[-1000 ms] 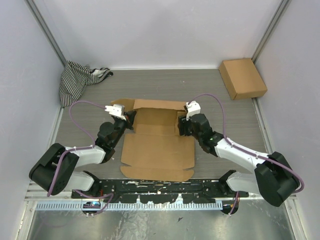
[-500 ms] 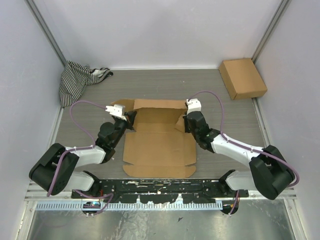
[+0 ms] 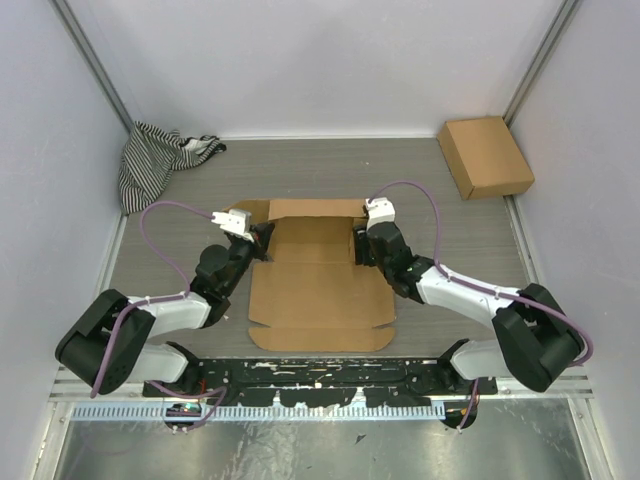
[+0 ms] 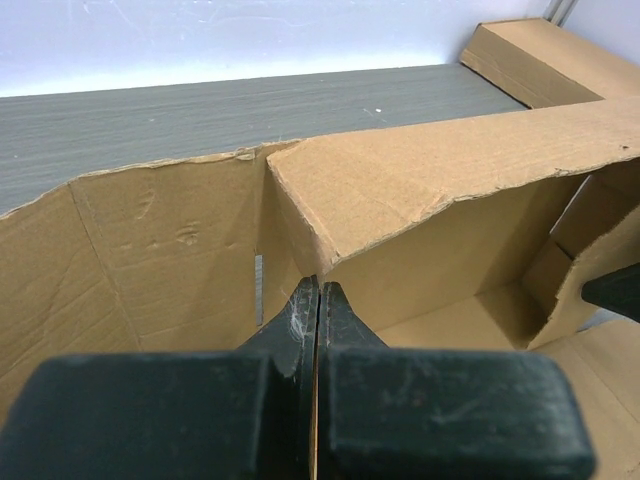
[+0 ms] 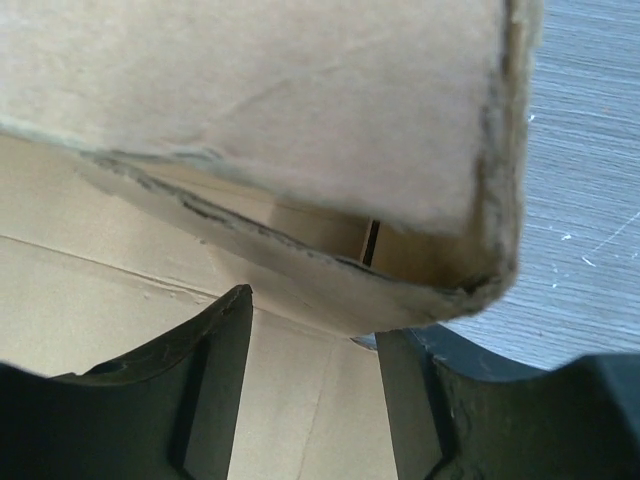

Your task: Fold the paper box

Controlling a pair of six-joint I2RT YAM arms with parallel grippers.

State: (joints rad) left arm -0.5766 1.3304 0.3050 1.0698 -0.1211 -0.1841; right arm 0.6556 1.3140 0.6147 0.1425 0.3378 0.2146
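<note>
The paper box [image 3: 318, 295] is a brown cardboard sheet lying flat mid-table, with its far wall [image 3: 318, 209] and side flaps partly raised. My left gripper [image 3: 262, 238] is at the box's far left corner. In the left wrist view it [image 4: 318, 290] is shut on the thin edge of a cardboard wall [image 4: 420, 180]. My right gripper [image 3: 358, 245] is at the far right corner. In the right wrist view it [image 5: 312, 318] stands open over the box floor, and a raised flap [image 5: 250, 100] hangs just above the gap between the fingers.
A smaller closed brown box [image 3: 485, 155] sits at the back right by the wall. A striped cloth [image 3: 155, 160] lies bunched at the back left. Grey walls enclose the table on three sides.
My right arm has stayed at the box's far right corner, and its gripper closed briefly, then opened again. The sheet shifted slightly. The left gripper kept its hold.
</note>
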